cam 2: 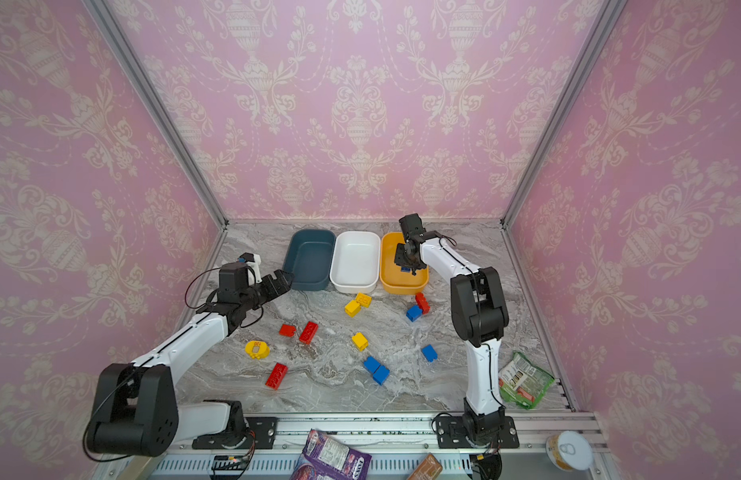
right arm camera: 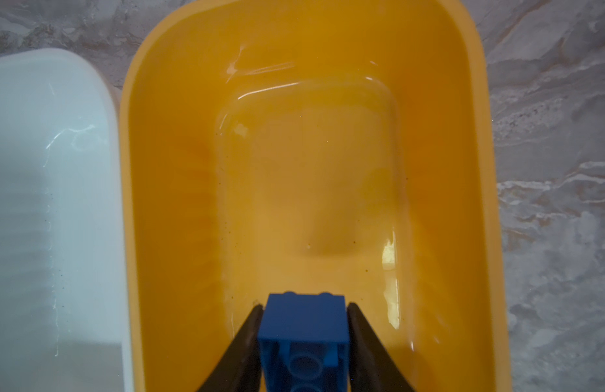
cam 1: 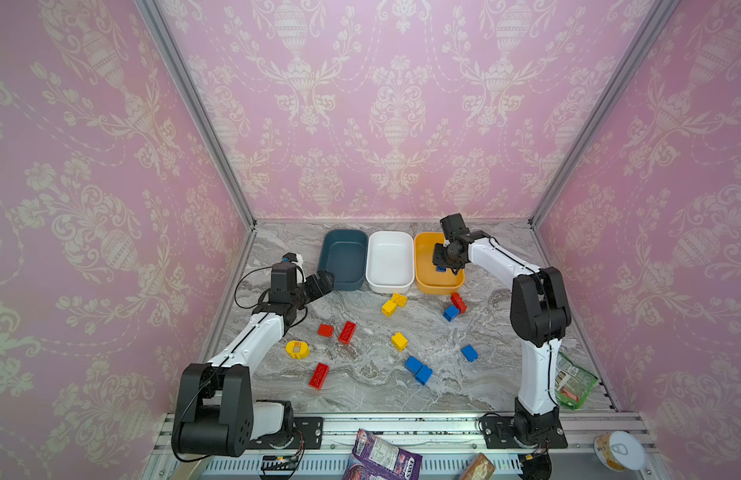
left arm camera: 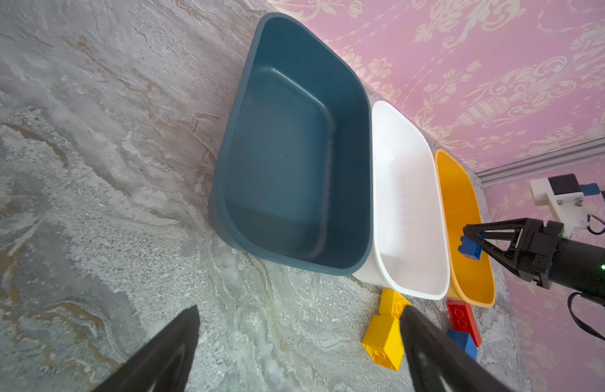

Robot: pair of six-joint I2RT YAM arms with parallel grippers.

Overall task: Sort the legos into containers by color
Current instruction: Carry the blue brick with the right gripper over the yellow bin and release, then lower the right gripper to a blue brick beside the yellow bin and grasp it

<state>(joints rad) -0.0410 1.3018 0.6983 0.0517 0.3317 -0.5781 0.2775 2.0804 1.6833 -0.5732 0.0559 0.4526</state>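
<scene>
My right gripper (right arm camera: 304,305) hangs over the yellow-orange tub (right arm camera: 463,135), jaws clamped on a blue brick (right arm camera: 304,329). My left gripper (left arm camera: 301,307) stands wide apart and empty near the dark teal tub (left arm camera: 294,152). The loose bricks (cam 1: 347,332) lie scattered on the marble tabletop (cam 1: 360,395).

Blue brick (right arm camera: 304,336), yellow-orange tub (right arm camera: 447,169)
</scene>
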